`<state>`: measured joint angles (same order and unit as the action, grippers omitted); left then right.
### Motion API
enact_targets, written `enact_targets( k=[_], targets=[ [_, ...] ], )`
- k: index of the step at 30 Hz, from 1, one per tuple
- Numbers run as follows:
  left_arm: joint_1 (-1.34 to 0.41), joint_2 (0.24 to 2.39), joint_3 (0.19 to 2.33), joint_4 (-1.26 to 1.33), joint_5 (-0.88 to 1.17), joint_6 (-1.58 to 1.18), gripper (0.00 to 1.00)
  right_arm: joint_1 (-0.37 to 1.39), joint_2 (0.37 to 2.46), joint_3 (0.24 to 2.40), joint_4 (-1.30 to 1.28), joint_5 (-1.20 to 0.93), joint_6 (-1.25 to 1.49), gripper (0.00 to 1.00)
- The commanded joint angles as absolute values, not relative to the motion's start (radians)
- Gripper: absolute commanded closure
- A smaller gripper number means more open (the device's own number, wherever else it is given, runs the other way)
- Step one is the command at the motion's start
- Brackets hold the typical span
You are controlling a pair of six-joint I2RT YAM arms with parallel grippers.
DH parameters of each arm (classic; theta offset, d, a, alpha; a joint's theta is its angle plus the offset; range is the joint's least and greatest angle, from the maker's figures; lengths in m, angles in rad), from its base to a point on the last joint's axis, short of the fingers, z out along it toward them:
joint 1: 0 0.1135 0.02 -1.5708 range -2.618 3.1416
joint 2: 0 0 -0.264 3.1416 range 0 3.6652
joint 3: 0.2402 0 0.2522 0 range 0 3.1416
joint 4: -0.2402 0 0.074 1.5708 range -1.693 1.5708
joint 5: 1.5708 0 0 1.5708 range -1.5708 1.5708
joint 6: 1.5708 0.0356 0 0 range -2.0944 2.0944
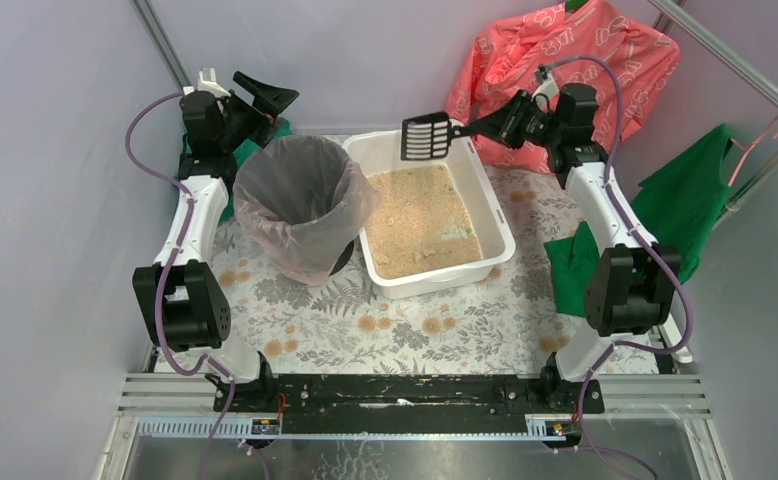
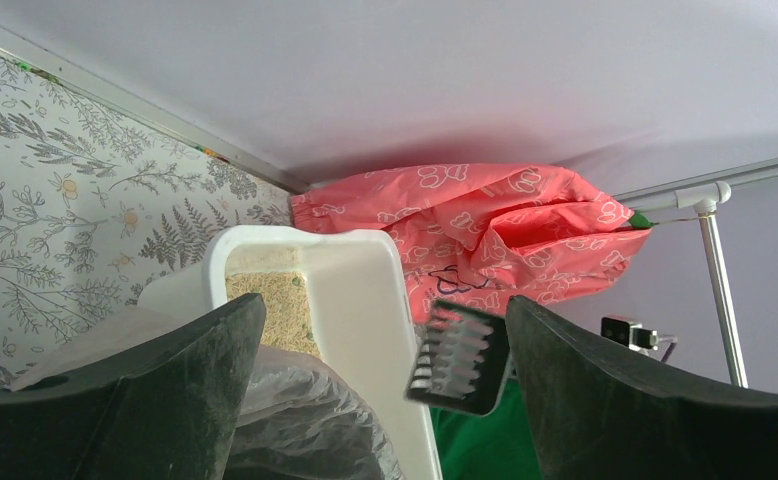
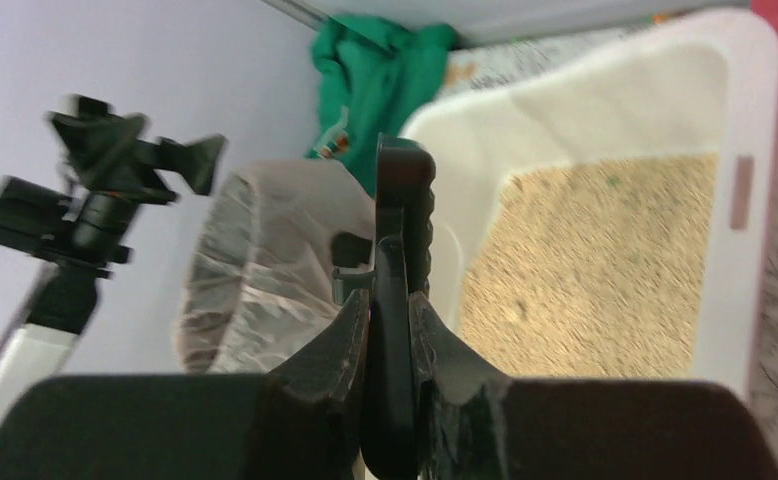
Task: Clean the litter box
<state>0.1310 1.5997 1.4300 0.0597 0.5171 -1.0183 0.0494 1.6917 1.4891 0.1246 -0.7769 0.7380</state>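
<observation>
Beside the litter box's far corner, the right hand (clamped) holds a scoop.

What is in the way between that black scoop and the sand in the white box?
Nothing visible. The right gripper holds the scoop in the air above the litter box at its far end; the sand below lies uncovered.

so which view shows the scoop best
Top external: the whole scoop, slotted head and handle, shows in the right hand over the litter box. The left wrist catches only its head; the right wrist sees it edge-on.
</observation>
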Motion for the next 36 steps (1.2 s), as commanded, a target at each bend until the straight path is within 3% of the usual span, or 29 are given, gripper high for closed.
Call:
enact_targets(
  k=[1,6,14,24,36],
  targets=[
    [0.132,1.583,1.441,0.092,0.521,-1.011,0.01,0.101,1.713,1.585,-0.232,-0.693,0.441,1.00],
    [0.133,1.583,1.447,0.081,0.514,-1.005,0.01,0.188,1.821,1.702,-0.526,-0.534,0.227,1.00],
    [0.132,1.572,1.424,0.085,0.509,-1.008,0.01,0.215,1.962,1.846,-0.687,-0.403,0.119,1.00],
    [0.132,1.540,1.407,0.064,0.496,-0.992,0.01,0.234,2.057,1.870,-0.652,-0.411,0.120,1.00],
    [0.132,1.529,1.405,0.045,0.486,-0.980,0.01,0.295,2.140,1.793,-0.505,-0.599,0.218,1.00]
  ],
)
